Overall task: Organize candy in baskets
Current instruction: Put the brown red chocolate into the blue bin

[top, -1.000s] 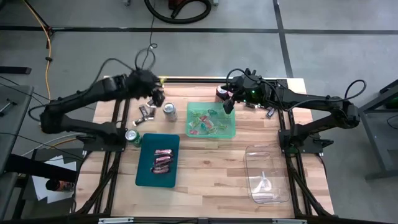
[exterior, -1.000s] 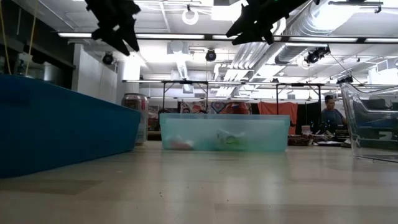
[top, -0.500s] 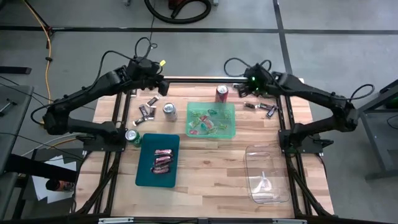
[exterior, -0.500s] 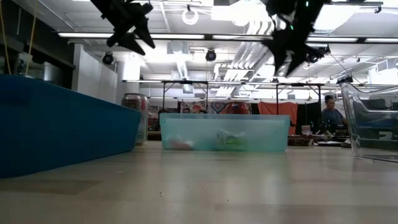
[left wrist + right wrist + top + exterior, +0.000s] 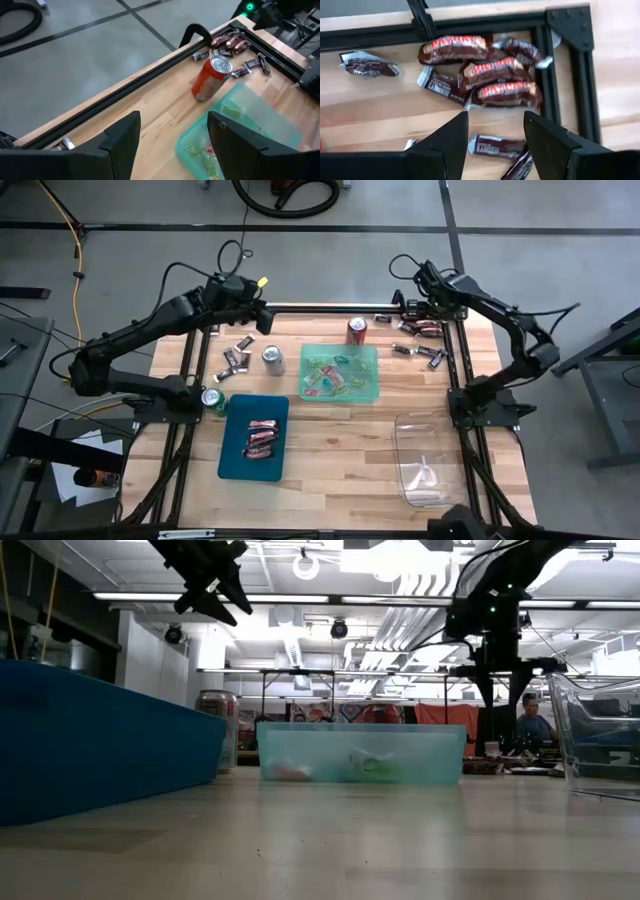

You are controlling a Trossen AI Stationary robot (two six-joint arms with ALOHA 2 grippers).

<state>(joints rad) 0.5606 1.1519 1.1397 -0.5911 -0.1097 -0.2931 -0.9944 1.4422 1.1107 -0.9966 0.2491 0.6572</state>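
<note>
While both my arms hang above the far edge of the pale wooden table [image 5: 340, 450], the sorting is only partly done. Largest of the task's things are the three shallow plastic baskets: the opaque dark teal basket [image 5: 236, 462] on the near left holds a few red-wrapped pieces, the translucent light green basket [image 5: 372, 385] in the middle holds mixed bright ones, and the clear basket [image 5: 405, 442] on the near right has something pale in it that I cannot make out.

A red soda can [image 5: 211, 78] stands just beyond the green basket; it is not candy.

My right tool [image 5: 496, 131] hovers over the far right corner, its two dark fingers apart with nothing between them. Below it lies a cluster of brown mini bars with red lettering [image 5: 490, 71], touching one another against the black frame rail [image 5: 550, 80], with smaller dark-wrapped candies [image 5: 369, 65] scattered beside them.

My left tool [image 5: 172, 137] waits high over the far left, also spread and empty, with loose dark candies [image 5: 237, 355] on the table below it.

These bars look light and fairly stiff, with slick crinkly wrappers. I would pinch one across its narrow middle; the twisted ends would likely slip.
</note>
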